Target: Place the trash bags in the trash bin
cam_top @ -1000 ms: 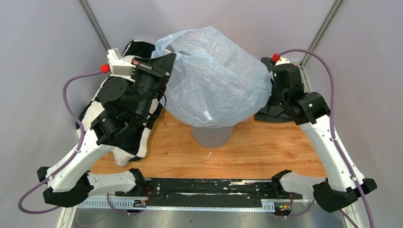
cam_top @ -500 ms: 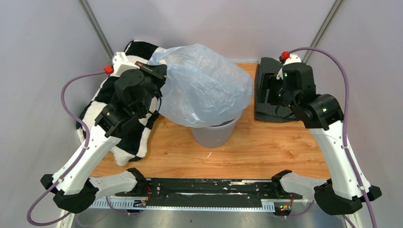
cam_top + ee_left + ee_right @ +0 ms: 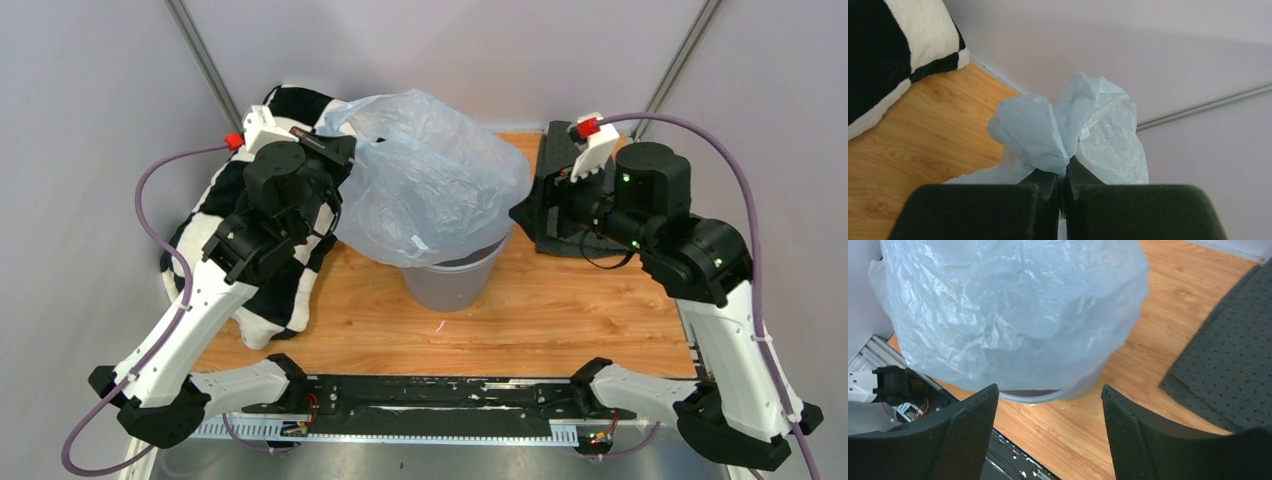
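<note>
The pale blue translucent trash bag (image 3: 430, 190) billows over the light grey trash bin (image 3: 455, 282) and hides most of its mouth. My left gripper (image 3: 345, 150) is shut on a bunched edge of the bag at its upper left; the left wrist view shows the plastic (image 3: 1068, 125) pinched between the closed jaws of that gripper (image 3: 1064, 170). My right gripper (image 3: 525, 213) is open and empty just right of the bag, not touching it. In the right wrist view this gripper (image 3: 1049, 388) faces the bag (image 3: 1008, 305) and the bin's rim (image 3: 1078, 387).
A black-and-white checkered pillow (image 3: 250, 270) lies under the left arm along the table's left side. A dark grey dotted cloth (image 3: 560, 170) lies at the back right, behind the right gripper. A black rail (image 3: 430, 395) runs along the near edge.
The bag was high between both grippers. The right gripper has pulled off to the right and turned back toward the bag. The bag has sunk onto the bin.
</note>
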Controlling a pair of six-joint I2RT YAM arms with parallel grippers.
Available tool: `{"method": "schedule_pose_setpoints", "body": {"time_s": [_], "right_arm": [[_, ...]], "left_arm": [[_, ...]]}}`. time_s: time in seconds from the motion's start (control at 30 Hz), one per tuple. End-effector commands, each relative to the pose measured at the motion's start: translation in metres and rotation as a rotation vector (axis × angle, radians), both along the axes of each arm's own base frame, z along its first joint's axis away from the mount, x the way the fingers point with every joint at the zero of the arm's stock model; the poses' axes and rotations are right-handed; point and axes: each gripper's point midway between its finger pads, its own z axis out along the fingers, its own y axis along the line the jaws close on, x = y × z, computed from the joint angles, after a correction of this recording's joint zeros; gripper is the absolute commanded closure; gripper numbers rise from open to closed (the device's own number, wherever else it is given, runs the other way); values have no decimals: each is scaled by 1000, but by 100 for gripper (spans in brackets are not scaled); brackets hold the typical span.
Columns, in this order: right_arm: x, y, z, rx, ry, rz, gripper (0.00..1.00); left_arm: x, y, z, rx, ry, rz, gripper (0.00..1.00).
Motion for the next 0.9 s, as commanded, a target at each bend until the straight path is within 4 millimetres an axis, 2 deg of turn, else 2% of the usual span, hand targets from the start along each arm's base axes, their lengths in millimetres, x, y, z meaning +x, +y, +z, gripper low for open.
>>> {"method": "schedule_pose_setpoints", "body": {"time_s": [0.0,0.17,0.27,0.37,0.47,0.53,0.6,0.73,0.87], "right_arm": [[12,31,-13,-19,2,71,25],[43,59,-43,-81,55,29,35],[57,83,-78,-98,110,32,38],[60,98,-114,-99,168,41,39],[57,112,-131,-84,197,75,39],[55,116,-133,-89,203,87,39],[54,114,-126,-87,194,82,39],[51,98,-93,-72,131,40,38],[38,82,-73,-60,102,37,36]], "left_arm": [[2,-4,0,24,-4,-25,100],[1,-13,10,47,-31,-82,100],[1,-19,18,63,-58,-112,100],[2,-26,27,89,-82,-150,100],[4,-35,35,100,-106,-186,100],[6,-42,38,104,-114,-210,100],[9,-48,37,109,-113,-230,100],[14,-57,33,121,-108,-256,100],[17,-63,30,136,-106,-274,100]]}}
